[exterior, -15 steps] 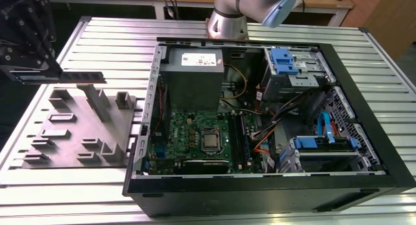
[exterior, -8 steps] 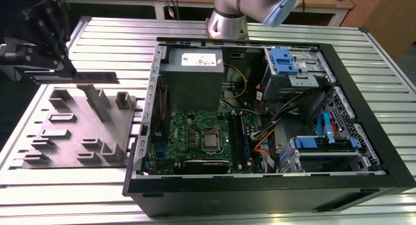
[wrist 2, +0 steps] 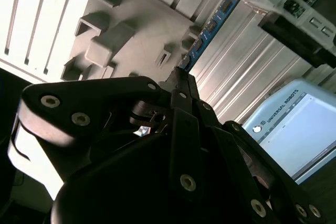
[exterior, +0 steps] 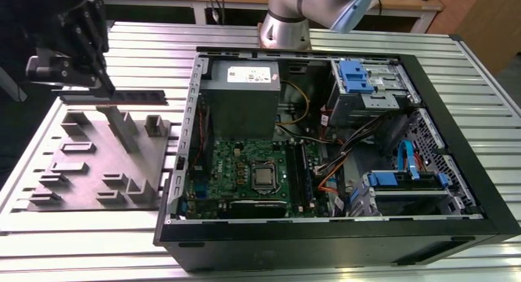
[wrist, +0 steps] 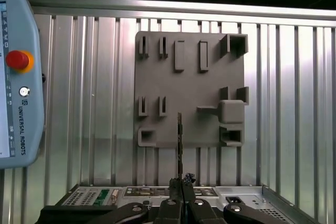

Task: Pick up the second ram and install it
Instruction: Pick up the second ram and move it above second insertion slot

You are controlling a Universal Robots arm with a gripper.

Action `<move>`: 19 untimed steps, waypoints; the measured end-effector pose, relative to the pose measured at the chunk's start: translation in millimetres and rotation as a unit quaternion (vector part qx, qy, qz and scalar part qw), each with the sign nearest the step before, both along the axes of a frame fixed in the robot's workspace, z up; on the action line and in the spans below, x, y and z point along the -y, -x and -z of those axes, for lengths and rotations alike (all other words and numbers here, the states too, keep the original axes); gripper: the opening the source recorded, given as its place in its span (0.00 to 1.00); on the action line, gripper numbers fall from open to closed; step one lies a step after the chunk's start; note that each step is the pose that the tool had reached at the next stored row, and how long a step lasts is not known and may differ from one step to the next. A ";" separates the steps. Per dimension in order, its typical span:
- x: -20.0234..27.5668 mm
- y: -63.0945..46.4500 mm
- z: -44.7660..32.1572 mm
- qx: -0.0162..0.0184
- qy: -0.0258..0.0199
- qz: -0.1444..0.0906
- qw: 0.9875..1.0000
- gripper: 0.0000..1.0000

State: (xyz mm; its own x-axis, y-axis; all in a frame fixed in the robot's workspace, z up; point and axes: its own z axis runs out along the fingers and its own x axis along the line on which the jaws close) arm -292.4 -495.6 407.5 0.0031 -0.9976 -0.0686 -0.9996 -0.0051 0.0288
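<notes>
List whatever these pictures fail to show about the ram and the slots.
- Chip faces of the second ram: the first wrist view sees it edge-on, as a thin line.
- Its gripped end: in the second wrist view, covered by the end effector.
- Slots on the motherboard: in the exterior view, too small to tell whether any is filled.

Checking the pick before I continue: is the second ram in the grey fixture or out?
Out. The gripper has its jaws shut on the second ram, held level above the grey fixture, clear of its slots.
</notes>
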 end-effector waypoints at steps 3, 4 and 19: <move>0.0 -9.5 -0.1 0.000 0.000 0.000 1.000 0.08; 0.0 -12.6 0.0 0.000 0.000 0.000 1.000 0.08; 0.0 -58.9 0.0 0.000 0.000 0.001 1.000 0.08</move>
State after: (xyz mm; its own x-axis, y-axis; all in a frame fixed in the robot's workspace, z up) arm -233.6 -495.6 407.5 0.0009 -0.9977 -0.0685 -0.9996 -0.0029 0.0288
